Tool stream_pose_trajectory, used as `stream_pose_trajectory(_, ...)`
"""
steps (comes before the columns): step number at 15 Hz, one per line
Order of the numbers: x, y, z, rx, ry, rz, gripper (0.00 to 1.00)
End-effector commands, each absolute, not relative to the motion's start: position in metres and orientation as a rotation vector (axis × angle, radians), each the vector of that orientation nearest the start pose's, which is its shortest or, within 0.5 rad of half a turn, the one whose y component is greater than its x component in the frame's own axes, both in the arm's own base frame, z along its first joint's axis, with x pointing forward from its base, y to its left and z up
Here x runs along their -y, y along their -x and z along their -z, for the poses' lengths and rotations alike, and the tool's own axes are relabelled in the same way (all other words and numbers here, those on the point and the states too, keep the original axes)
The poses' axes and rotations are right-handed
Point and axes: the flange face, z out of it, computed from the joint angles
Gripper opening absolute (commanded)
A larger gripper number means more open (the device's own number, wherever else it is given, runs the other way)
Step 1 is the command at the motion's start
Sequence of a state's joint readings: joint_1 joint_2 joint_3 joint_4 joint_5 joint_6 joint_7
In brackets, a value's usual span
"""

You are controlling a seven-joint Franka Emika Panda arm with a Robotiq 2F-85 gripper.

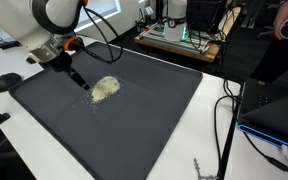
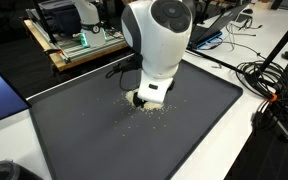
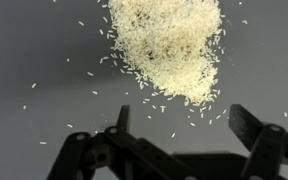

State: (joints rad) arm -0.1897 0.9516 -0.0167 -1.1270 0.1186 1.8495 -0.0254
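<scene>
In the wrist view the gripper (image 3: 184, 125) comes first: its two dark fingers (image 3: 249, 125) are spread as wide as they go, with nothing between them and nothing held. Just past the fingertips lie stray grains (image 3: 104, 95), thinly spread, and beyond them the pile of rice (image 3: 169, 45), a loose, low, pale heap with a ragged rim. In both exterior views the gripper (image 1: 81, 84) (image 2: 149, 100) hangs low and just beside the pile of rice (image 1: 106, 88), whether touching the outermost grains I cannot tell. The pile sits on a dark mat (image 1: 144, 125), in the half nearer the robot's base and clear of every edge of the mat. The mat in turn covers most of the white tabletop (image 1: 9, 62), and cables (image 2: 269, 85) lie along the far tabletop edge. Rice like this looks quick to scatter and cannot be pinched. Work here would go best with the fingertips kept low and level on the mat, moving slowly and meeting the heap from its thin outer fringe so that no grains are flicked toward the mat's edges.
</scene>
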Motion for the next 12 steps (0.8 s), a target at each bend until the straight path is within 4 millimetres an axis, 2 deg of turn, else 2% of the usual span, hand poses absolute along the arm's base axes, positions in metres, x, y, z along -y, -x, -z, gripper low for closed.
stream_pose_trajectory(1,0.16,-0.726,-0.197,-0.238,2.911,-0.24,1.0)
stream_pose_trajectory(4,0.174,-0.714,-0.188,-0.2,2.871,-0.148,1.0)
stream_pose_trajectory(8,0.184,-0.688,-0.176,-0.188,2.828,0.01,1.0)
stream_pose_trajectory(12,0.197,-0.657,-0.178,-0.227,2.789,0.161,1.0)
